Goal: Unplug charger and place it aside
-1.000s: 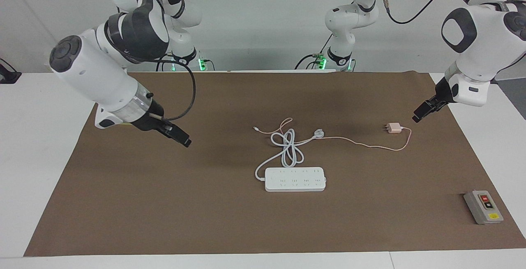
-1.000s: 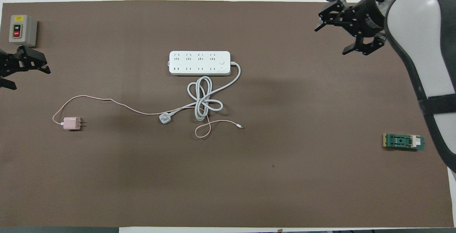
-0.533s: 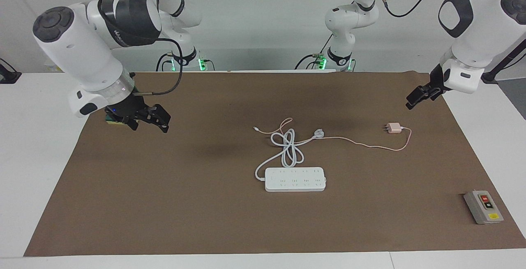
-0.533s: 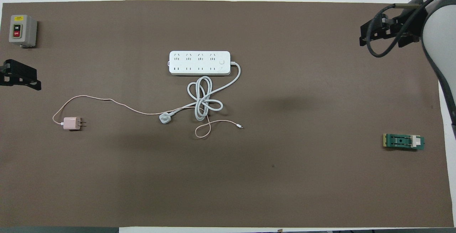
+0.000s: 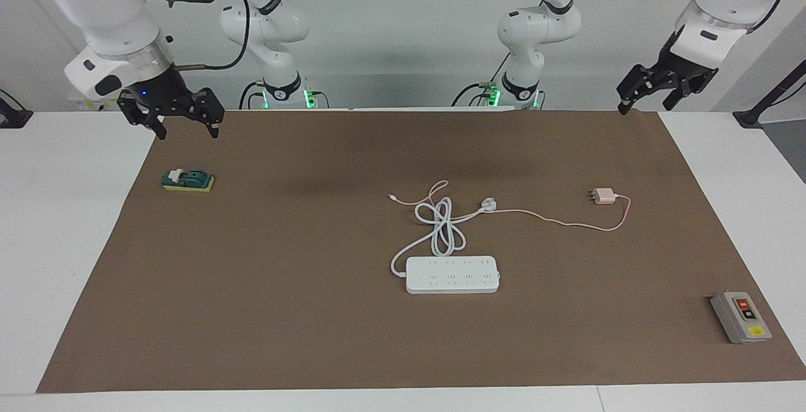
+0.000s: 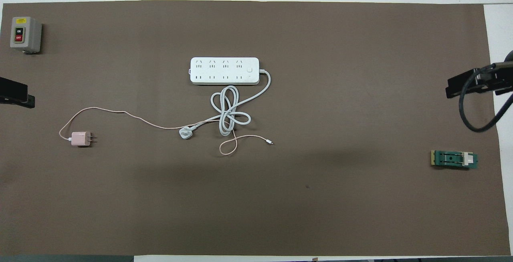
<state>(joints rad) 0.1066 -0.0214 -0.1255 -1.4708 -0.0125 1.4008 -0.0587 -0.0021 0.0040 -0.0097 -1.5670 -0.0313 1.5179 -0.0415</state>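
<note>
The pale pink charger [image 5: 606, 196] lies on the brown mat [image 5: 315, 311] toward the left arm's end, prongs bare, plugged into nothing. It also shows in the overhead view [image 6: 79, 138]. Its thin pink cable [image 5: 567, 223] runs to the coil of the white cord. The white power strip [image 5: 452, 274] lies farther from the robots, all its sockets empty. My left gripper [image 5: 643, 104] is open and empty, raised over the mat's corner nearest its base. My right gripper [image 5: 187, 131] is open and empty, raised over the mat's corner at the right arm's end.
A round white plug [image 5: 488, 204] on a thick white cord lies between the charger and the coil. A grey button box [image 5: 741, 316] sits at the mat's corner farthest from the robots, at the left arm's end. A green switch block [image 5: 187, 180] lies below the right gripper.
Both arms have risen and drawn back toward their bases. The right gripper moved out toward the mat's edge and uncovered the green switch block in the facing view. The charger and strip have not moved.
</note>
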